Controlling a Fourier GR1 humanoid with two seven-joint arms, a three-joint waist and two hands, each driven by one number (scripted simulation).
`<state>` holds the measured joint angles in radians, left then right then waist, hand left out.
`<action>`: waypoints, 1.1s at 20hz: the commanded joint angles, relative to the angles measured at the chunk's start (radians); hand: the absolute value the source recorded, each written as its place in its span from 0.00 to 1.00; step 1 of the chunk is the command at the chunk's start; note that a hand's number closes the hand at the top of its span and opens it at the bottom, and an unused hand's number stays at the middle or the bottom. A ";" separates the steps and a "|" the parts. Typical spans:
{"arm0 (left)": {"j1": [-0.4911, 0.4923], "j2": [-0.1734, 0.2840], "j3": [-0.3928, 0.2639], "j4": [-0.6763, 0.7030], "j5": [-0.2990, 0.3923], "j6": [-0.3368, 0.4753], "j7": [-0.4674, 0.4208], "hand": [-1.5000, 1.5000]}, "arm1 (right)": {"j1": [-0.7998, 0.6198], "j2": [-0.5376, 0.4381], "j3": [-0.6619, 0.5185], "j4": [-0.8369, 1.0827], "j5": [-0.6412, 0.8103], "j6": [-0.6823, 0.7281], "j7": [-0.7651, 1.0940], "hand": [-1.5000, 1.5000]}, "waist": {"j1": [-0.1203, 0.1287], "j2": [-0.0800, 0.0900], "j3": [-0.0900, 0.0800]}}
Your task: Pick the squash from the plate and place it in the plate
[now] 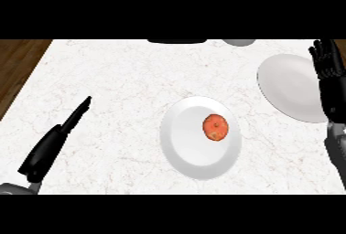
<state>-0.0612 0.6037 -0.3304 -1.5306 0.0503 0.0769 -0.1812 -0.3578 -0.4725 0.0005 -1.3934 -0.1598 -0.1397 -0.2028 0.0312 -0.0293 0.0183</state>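
Observation:
An orange-red squash (215,127) lies on a white plate (189,151) in the middle of the marble counter, a little right of the plate's centre. A second white plate (290,87) lies bare at the far right. My right hand (328,68) is at the right edge over that second plate's right side, fingers straight and pointing away from me, holding nothing. My left hand (57,137) lies at the lower left, fingers straight and pointing up-right, well apart from the squash plate.
A dark object (177,41) and a grey rounded object (240,42) sit at the counter's far edge. Brown wooden floor (17,68) shows past the counter's left edge. Bare marble (121,82) lies between the left hand and the plates.

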 commanded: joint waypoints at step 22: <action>-0.158 -0.120 0.073 -0.020 0.134 -0.064 0.041 0.50 | -0.621 0.199 0.445 0.759 0.139 0.657 0.808 0.00 | 0.021 0.042 -0.019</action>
<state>-0.2391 0.4722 -0.2838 -1.5809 0.1861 0.0307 -0.1062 -0.8542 -0.3453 0.4397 -0.7585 -0.0297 0.4500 0.5064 0.0689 0.0163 -0.0001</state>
